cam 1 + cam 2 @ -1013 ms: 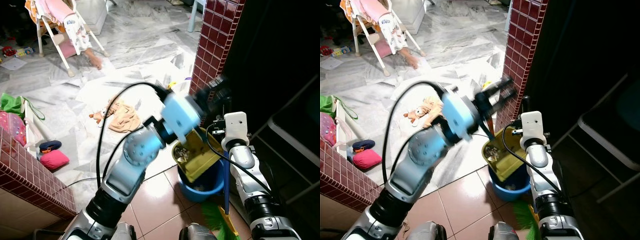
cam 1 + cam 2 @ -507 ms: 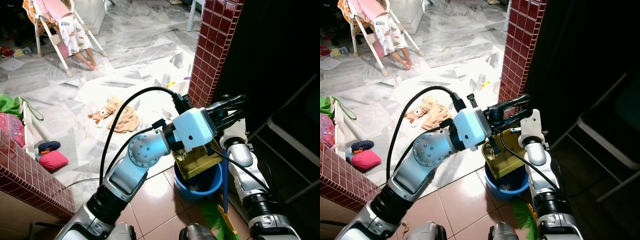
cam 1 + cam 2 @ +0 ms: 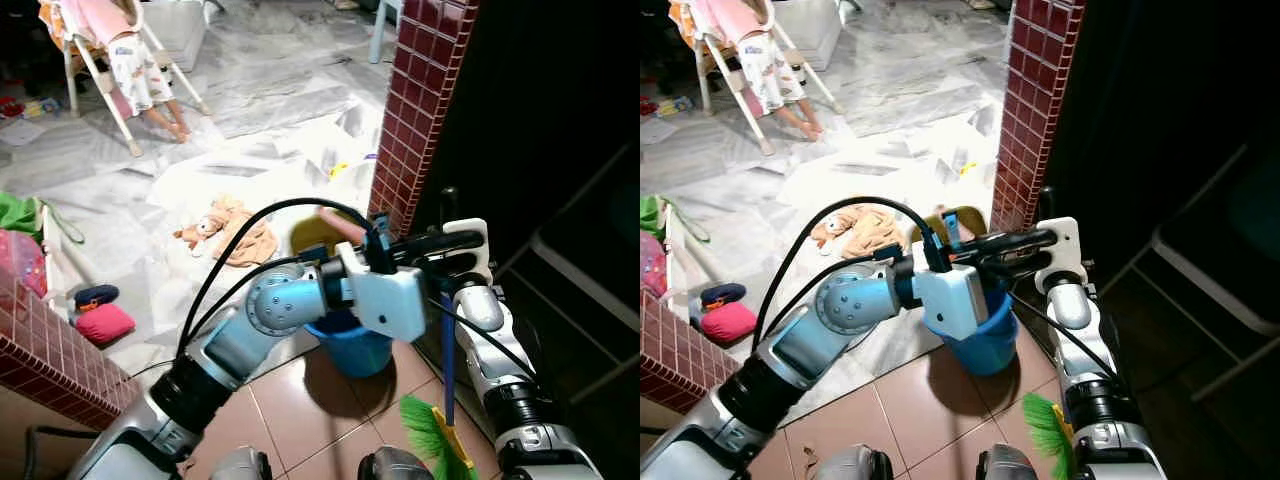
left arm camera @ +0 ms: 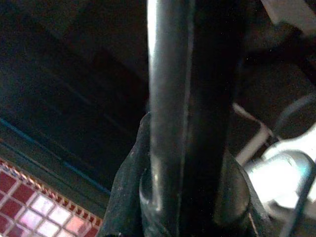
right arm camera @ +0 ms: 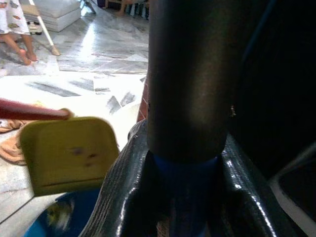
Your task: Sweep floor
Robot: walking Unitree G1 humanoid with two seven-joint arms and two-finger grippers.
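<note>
Pink cushion (image 3: 104, 322): on the marble floor at the far left, beside a low red-tiled wall (image 3: 50, 350).
Person (image 3: 128, 60): bare legs by a white chair at the top left, well away from the robot.
Stuffed toy (image 3: 232, 228): lying on the marble floor (image 3: 250, 110), left of the brick pillar.
Left arm: reaches across the body toward the right, above the bucket.
Left gripper (image 3: 430, 243): long black fingers pointing right, level with the right wrist; in the left wrist view they are clamped on a dark pole (image 4: 185, 113).
Dustpan (image 3: 318, 230): yellow, with a red handle, tipped up behind the left arm just above the bucket; the yellow pan shows flat-on in the right wrist view (image 5: 69, 153).
Bucket (image 3: 350, 345): blue, standing on the tiled floor just under the left forearm, near the foot of the brick pillar (image 3: 415, 110).
Right gripper (image 5: 163, 182): fingers closed around the broom handle, where its blue part meets a dark sleeve.
Broom (image 3: 435, 435): blue handle upright beside the right arm, green bristles down on the tiles at the robot's feet.
</note>
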